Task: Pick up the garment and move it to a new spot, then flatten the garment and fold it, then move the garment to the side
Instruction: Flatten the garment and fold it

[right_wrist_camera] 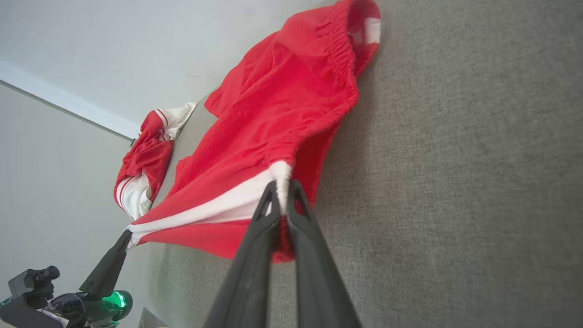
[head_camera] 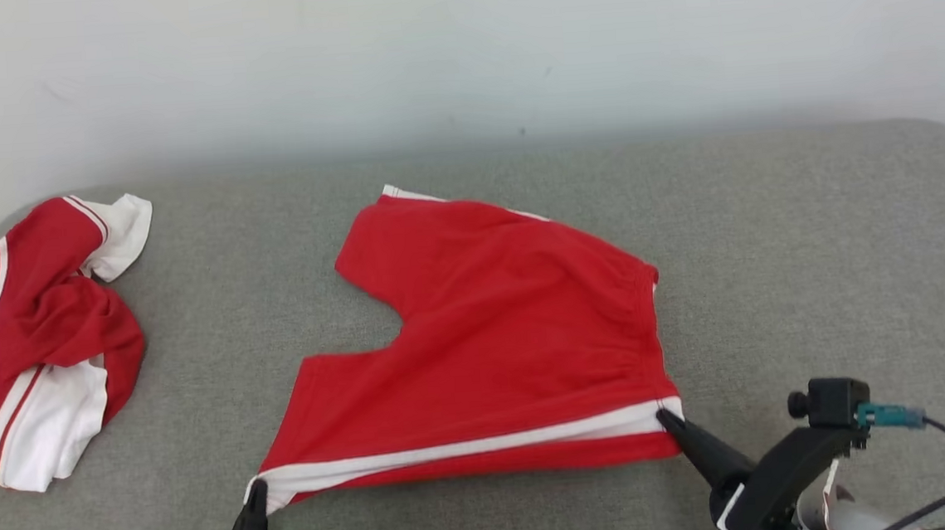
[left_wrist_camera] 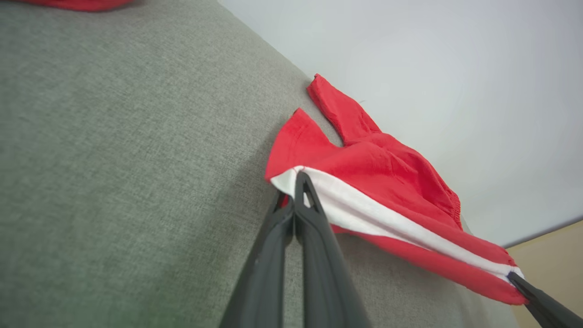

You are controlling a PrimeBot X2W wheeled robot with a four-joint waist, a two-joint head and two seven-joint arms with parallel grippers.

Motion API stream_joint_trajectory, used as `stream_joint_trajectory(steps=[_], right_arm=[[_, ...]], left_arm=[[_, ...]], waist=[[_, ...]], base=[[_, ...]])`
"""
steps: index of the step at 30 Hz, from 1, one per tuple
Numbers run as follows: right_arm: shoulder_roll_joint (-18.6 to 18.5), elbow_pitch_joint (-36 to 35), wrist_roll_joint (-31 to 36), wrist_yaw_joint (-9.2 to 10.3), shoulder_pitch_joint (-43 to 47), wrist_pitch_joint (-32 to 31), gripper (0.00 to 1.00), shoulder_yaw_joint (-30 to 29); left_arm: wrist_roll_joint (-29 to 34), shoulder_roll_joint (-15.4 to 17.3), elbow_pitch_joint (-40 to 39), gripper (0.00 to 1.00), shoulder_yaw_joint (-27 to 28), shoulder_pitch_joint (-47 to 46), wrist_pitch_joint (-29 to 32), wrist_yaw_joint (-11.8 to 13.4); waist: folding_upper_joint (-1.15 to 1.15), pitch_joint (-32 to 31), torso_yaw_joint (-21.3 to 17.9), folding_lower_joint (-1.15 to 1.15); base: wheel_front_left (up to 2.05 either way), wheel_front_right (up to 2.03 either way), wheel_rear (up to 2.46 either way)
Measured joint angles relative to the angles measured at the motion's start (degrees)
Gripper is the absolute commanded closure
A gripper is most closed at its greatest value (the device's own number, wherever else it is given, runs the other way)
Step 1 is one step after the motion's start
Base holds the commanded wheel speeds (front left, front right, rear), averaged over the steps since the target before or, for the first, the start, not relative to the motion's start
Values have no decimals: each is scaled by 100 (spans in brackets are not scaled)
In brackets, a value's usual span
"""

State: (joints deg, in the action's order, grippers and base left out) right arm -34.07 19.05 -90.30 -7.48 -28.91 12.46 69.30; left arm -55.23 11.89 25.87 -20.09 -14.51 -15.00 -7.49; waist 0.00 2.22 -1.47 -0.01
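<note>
The garment (head_camera: 494,338) is a pair of red shorts with a white side stripe, spread on the grey cushion, its near edge lifted and pulled taut. My left gripper (head_camera: 255,490) is shut on the leg-hem end of the stripe, as the left wrist view shows (left_wrist_camera: 298,180). My right gripper (head_camera: 664,416) is shut on the waistband end of the stripe, pinching white fabric in the right wrist view (right_wrist_camera: 282,184). The garment (left_wrist_camera: 387,182) runs from one gripper to the other, and its elastic waistband (right_wrist_camera: 339,54) faces right.
A second red and white garment (head_camera: 45,336) lies crumpled at the cushion's far left. The grey cushion (head_camera: 813,258) has bare fabric to the right and behind the shorts. A pale wall (head_camera: 457,50) stands behind it.
</note>
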Motion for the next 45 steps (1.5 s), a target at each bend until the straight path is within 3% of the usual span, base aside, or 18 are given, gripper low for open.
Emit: stream_joint_trajectory(steps=[19, 30, 38, 45], right_arm=[[-199, -547, -209, 0, 844, -36, 100, 16], [-376, -964, -237, 0, 1072, -77, 100, -115], [-338, -1336, -99, 0, 819, 177, 100, -843], [-38, -1234, 116, 0, 575, 245, 100, -1556]], left_arm=[[127, -130, -181, 100, 214, 982, 0, 0], [-21, 55, -786, 100, 111, 1206, 0, 1], [-77, 331, -1681, 100, 10, 298, 0, 1], [11, 509, -1333, 100, -404, -1240, -1, 1]], waist=[[0, -243, -7, 0], [0, -149, -27, 0], [1, 191, -53, 1], [1, 669, -108, 2]], base=[[0, 0, 0], [0, 0, 0], [0, 0, 0], [0, 0, 0]])
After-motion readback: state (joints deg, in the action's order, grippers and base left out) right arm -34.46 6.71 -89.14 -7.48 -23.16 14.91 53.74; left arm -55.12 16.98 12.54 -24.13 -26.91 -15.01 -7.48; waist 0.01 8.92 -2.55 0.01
